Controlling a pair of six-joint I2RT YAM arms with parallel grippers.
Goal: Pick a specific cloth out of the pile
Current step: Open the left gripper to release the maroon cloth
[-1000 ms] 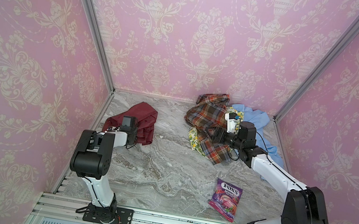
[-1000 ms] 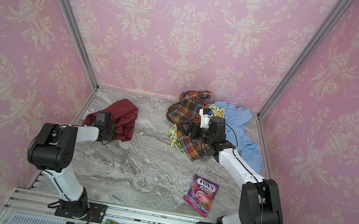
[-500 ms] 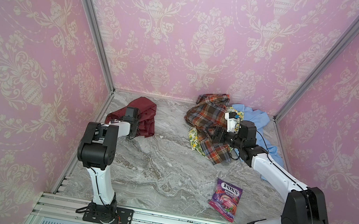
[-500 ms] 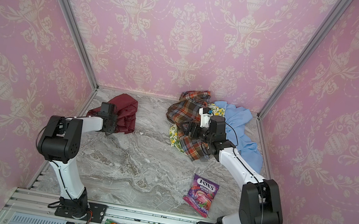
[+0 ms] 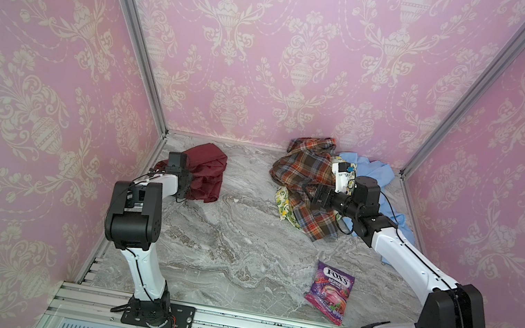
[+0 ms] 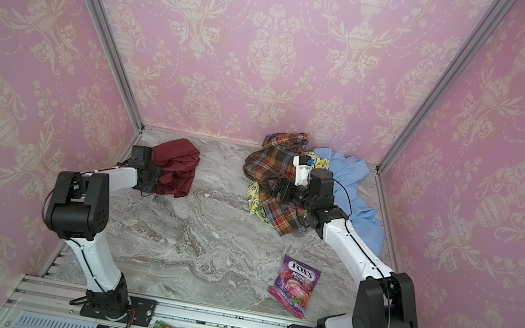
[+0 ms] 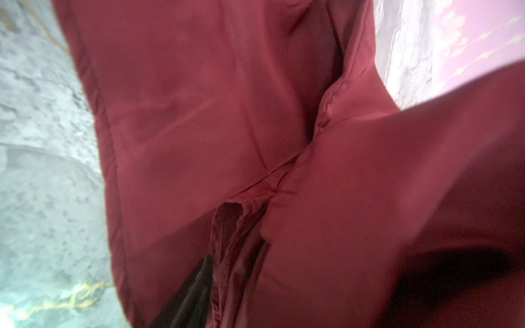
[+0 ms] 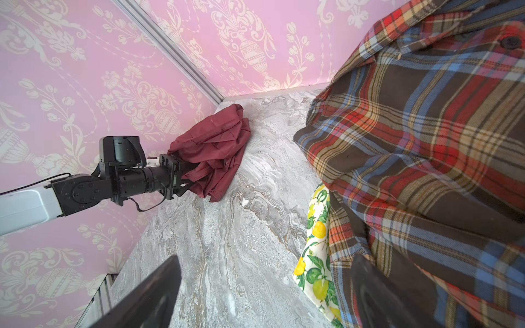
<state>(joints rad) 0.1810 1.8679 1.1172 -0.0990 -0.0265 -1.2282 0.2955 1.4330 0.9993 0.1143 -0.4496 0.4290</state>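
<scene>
On the marble table (image 5: pixel 240 241), right fingers (image 8: pixel 147 295) spread wide by the pile (image 5: pixel 303 172); left fingers (image 7: pixel 196 289) in cloth (image 5: pixel 209 170), state unclear.

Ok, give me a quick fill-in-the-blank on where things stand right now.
The pile sits on the table's ___ side in both top views.
The left gripper is at the ___ cloth, apart from the pile.
The right gripper has its jaws ___, by the plaid shirt.
The yellow cloth is printed with ___.
Missing: right; maroon; open; lemons.
</scene>
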